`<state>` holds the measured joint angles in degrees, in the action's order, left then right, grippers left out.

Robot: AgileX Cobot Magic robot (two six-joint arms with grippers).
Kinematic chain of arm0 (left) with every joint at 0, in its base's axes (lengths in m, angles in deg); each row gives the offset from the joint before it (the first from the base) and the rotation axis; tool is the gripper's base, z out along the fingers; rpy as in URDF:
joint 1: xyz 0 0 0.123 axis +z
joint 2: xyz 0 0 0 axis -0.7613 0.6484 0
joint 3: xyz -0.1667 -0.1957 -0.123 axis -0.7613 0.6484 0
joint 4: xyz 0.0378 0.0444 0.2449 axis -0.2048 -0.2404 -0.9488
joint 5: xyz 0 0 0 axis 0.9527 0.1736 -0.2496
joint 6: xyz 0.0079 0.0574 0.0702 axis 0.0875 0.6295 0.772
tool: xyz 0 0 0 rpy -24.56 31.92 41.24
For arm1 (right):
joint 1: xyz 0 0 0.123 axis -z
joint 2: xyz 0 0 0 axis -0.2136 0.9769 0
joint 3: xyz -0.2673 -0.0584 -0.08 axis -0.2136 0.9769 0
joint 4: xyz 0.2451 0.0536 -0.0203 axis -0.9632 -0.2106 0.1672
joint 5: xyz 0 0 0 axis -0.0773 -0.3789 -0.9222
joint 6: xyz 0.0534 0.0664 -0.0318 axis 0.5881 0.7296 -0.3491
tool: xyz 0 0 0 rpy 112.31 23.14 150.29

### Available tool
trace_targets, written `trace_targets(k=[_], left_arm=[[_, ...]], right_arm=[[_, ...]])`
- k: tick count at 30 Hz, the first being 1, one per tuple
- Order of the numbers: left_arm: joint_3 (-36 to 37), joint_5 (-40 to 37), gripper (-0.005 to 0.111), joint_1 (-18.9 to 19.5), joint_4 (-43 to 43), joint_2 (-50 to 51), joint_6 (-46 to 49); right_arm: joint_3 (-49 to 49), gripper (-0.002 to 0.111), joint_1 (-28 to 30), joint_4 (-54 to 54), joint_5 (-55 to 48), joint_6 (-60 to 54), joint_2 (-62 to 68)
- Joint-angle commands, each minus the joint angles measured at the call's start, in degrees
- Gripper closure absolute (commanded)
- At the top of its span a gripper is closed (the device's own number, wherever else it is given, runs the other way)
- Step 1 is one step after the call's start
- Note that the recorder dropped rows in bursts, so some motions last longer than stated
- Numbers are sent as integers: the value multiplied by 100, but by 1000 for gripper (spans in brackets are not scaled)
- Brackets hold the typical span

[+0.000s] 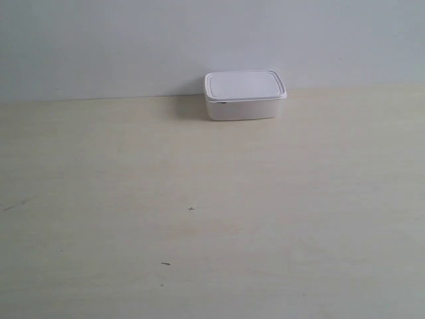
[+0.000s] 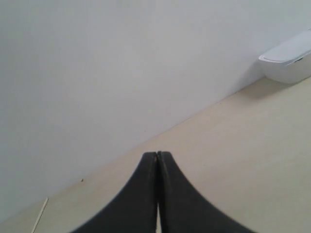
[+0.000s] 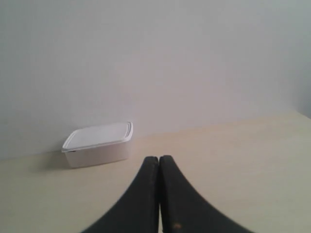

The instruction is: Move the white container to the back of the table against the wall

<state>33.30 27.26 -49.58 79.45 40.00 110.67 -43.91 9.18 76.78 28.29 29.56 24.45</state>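
Note:
The white container [image 1: 244,95] sits lidded at the back of the table [image 1: 212,219], against the wall [image 1: 199,40]. No arm shows in the exterior view. In the left wrist view the container [image 2: 289,60] lies far off beside the wall [image 2: 97,73], and my left gripper [image 2: 157,155] is shut with nothing in it, well short of the box. In the right wrist view the container [image 3: 98,143] stands by the wall [image 3: 170,58], well beyond my right gripper [image 3: 159,159], which is shut and empty.
A few tiny dark specks [image 1: 191,209] mark the tabletop. A thin pale stick-like line [image 2: 40,214] lies near the wall's foot in the left wrist view.

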Motion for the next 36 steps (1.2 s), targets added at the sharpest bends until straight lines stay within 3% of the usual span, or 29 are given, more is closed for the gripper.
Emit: trace_targets(k=[1, 4, 16, 28, 36], left_arm=[[-7, -374, 107, 4, 92, -57, -27], [-7, -847, 107, 4, 92, -205, -27], [-7, -1223, 107, 4, -307, -664, -27], [-7, -1262, 107, 4, -336, -664, -27], [-7, -1289, 107, 17, -1060, -664, -27]], right_arm=[[504, 108, 21, 17, 363, 4, -37], [521, 108, 21, 17, 240, 4, -37], [521, 108, 21, -5, -537, 4, -37], [521, 108, 21, 13, -532, 4, -37], [521, 108, 21, 13, -532, 4, -37]])
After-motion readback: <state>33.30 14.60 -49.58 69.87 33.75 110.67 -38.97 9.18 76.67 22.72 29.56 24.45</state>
